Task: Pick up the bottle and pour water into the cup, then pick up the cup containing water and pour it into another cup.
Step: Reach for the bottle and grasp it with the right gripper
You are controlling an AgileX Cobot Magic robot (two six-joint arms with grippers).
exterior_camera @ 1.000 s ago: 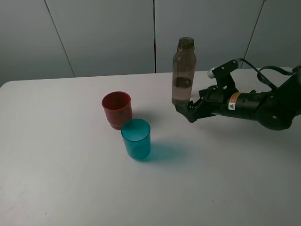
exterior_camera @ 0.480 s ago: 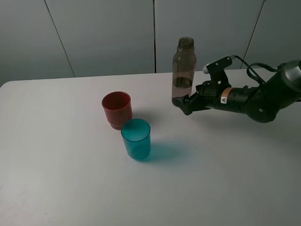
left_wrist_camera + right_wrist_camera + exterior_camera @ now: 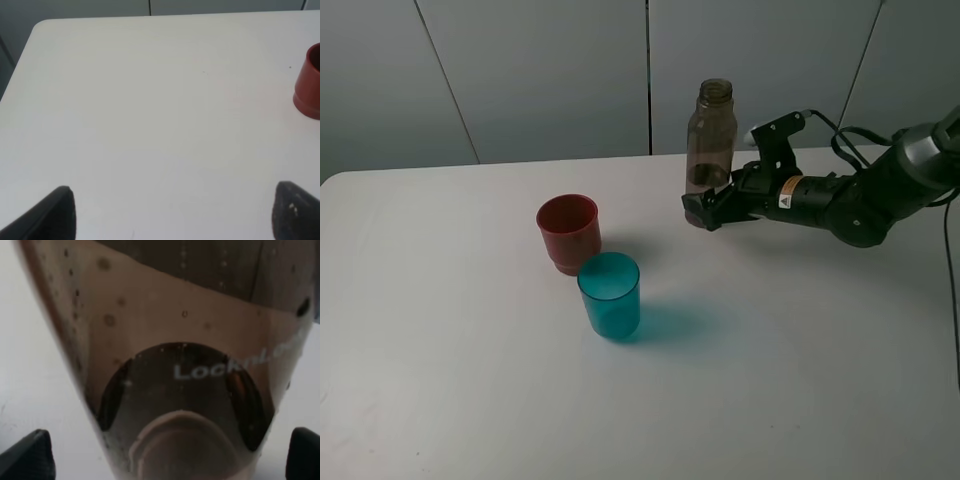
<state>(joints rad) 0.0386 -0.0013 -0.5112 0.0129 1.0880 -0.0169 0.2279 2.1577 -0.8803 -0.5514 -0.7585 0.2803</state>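
Several wall panels: plain grey, split by thin dark seams, standing behind the far edge of the table.
Table (image 3: pixel 440 380): white and matt, with a rounded corner at far left; it fills most of the high view.
Right arm (image 3: pixel 860 200): black, coming in from the right edge and stretched low and nearly level over the far side of the table, its wrist turned toward the middle. A white-tipped part stands up from the wrist and cables loop behind it.
Left arm: out of the high view; only its wrist camera shows its place, above bare table.
Bottle (image 3: pixel 712 140): upright and uncapped, at the far side of the table, right of centre. Up close (image 3: pixel 180 340) its smoky wall carries droplets and pale lettering.
Red cup (image 3: pixel 568 232): upright, left of the bottle and well apart from it; it also shows at the edge of the left wrist view (image 3: pixel 309 82).
Teal cup (image 3: pixel 610 295): upright, just in front of the red cup and nearer the camera.
Right gripper (image 3: pixel 704 210): jaws spread wide, straddling the bottle's lower part; white table shows between each fingertip (image 3: pixel 27 455) and the bottle's wall.
Left gripper (image 3: pixel 175 215): jaws spread wide, nothing between them, dark fingertips (image 3: pixel 60 212) at the view's corners.
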